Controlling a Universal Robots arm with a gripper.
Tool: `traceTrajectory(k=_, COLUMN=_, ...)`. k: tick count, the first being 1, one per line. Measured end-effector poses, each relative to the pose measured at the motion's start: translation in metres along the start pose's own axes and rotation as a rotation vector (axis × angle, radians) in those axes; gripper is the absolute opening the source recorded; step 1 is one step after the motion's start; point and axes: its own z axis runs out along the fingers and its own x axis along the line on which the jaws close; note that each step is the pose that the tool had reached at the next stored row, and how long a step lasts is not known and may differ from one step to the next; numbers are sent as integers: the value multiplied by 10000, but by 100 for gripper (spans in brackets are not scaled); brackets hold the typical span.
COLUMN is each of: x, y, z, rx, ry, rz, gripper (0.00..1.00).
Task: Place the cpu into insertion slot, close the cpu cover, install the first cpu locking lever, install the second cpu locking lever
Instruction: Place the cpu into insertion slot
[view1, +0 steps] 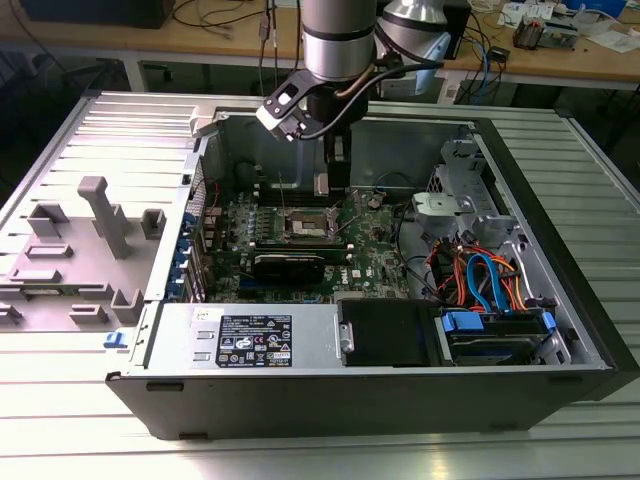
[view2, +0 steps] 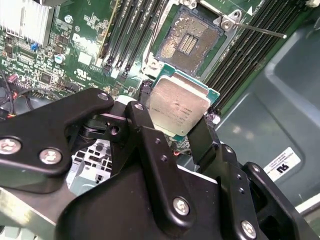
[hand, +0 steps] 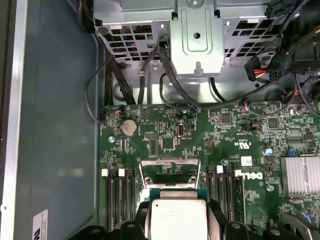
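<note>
My black end effector is clamped on the small flat square silver-topped cpu, pinching its edges to keep it level. It hovers just short of the dark-centred, silver-rimmed square insertion slot. Thin silver cpu cover stands flipped up, so slot's exposed afaict.

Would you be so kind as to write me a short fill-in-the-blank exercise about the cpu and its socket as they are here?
1. The tool is shut on the cpu, whose metal top is ____ in colour.
2. The insertion slot is ____, its contacts uncovered.
3. The cpu hangs ____ the green motherboard.
Missing words: silver; empty; above.
</note>
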Motion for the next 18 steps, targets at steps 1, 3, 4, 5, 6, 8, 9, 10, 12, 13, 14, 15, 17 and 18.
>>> traceTrajectory(k=1, x=-1, y=-23, z=22, rx=-31, ry=3, rz=-16, gripper=55)
traceTrajectory(k=3, x=-3, y=-95, z=54, rx=-34, ry=7, rz=-38, gripper=55)
traceTrajectory(k=4, x=-4, y=-131, z=62, rx=-33, ry=14, rz=-41, gripper=55)
traceTrajectory(k=5, x=-6, y=-183, z=75, rx=-33, ry=25, rz=-48, gripper=55)
traceTrajectory(k=6, x=-7, y=-221, z=85, rx=-32, ry=32, rz=-49, gripper=55)
traceTrajectory(k=8, x=-7, y=-233, z=86, rx=-42, ry=32, rz=-50, gripper=55)
traceTrajectory(k=9, x=-7, y=-233, z=85, rx=-42, ry=32, rz=-50, gripper=55)
traceTrajectory(k=10, x=-7, y=-233, z=86, rx=-43, ry=33, rz=-50, gripper=55)
traceTrajectory(k=12, x=-7, y=-233, z=85, rx=-44, ry=32, rz=-50, gripper=55)
traceTrajectory(k=13, x=-7, y=-233, z=85, rx=-45, ry=32, rz=-50, gripper=55)
traceTrajectory(k=14, x=-7, y=-233, z=85, rx=-45, ry=32, rz=-50, gripper=55)
traceTrajectory(k=15, x=-7, y=-233, z=85, rx=-46, ry=32, rz=-50, gripper=55)
traceTrajectory(k=17, x=-7, y=-233, z=85, rx=-48, ry=33, rz=-50, gripper=55)
traceTrajectory(k=18, x=-7, y=-233, z=85, rx=-47, ry=32, rz=-50, gripper=55)
